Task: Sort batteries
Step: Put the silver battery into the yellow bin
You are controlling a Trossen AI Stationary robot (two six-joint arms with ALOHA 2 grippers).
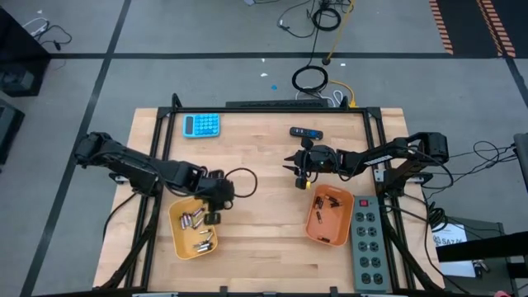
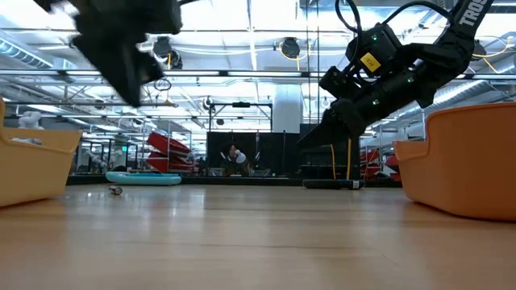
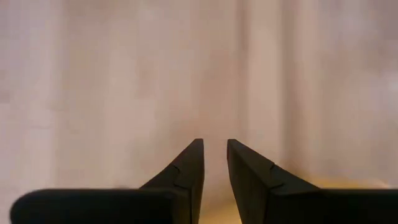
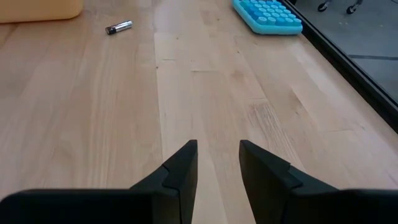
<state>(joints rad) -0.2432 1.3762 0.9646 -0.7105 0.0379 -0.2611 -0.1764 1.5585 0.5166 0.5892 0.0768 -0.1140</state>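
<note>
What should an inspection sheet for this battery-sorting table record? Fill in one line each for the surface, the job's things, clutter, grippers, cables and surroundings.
Surface: wooden table, light planks.
Job's things: silvery batteries in the yellow tray; darker batteries in the orange tray; one loose battery on the wood.
Clutter: blue calculator, black gadget, power strip.
Grippers: left gripper at the yellow tray's edge, fingers slightly apart, empty; right gripper above the wood near the orange tray, fingers apart, empty.
Cables: coiled cable on the floor beyond the table.
Surroundings: a workshop hall behind the table.
</note>
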